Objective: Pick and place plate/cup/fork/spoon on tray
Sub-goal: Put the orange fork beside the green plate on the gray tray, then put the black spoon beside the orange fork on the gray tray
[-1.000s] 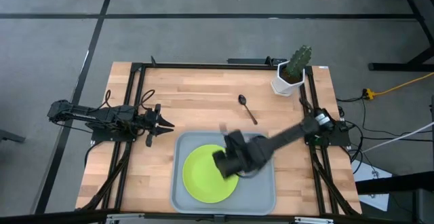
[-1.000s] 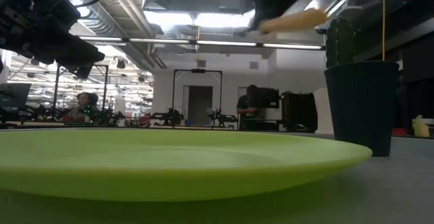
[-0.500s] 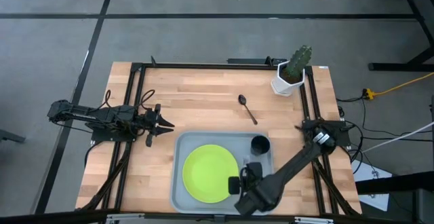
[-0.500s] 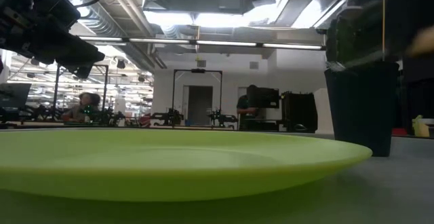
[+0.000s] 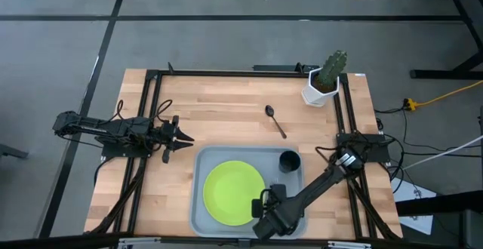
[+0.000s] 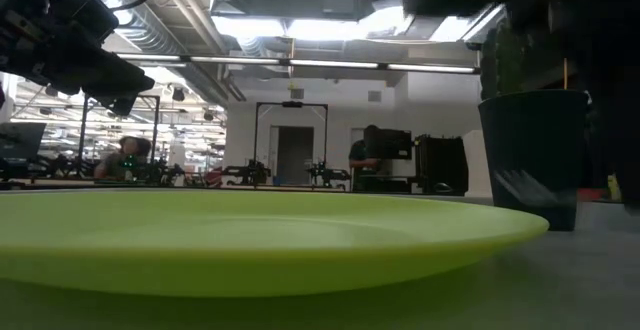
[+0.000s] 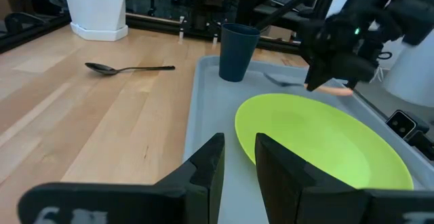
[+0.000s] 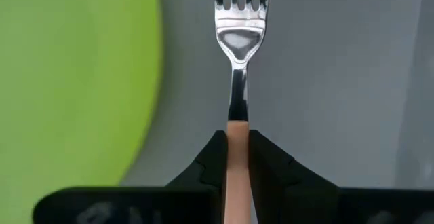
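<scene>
- Your right gripper (image 8: 237,157) is clamped on the fork's (image 8: 237,81) orange handle, low over the tray (image 5: 293,191), just beside the plate (image 5: 233,192) on its cup (image 5: 289,161) side.
- Plate & cup sit in the tray.
- Spoon (image 5: 275,120) lies on the wood table (image 5: 219,117), near the white cactus pot (image 5: 320,90).
- Left gripper (image 5: 181,137) waits beside the tray's corner, fingers (image 7: 207,173) narrow w/ a small gap, holding nothing.

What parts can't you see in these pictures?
- The fork: in the high view the right gripper and its arm cover it; both wrist views show it, and in the right one the handle's end is cut off by the picture's edge.
- Whether the fork touches the tray: no view settles it.
- The spoon: absent from the low view, where the plate fills the foreground.
</scene>
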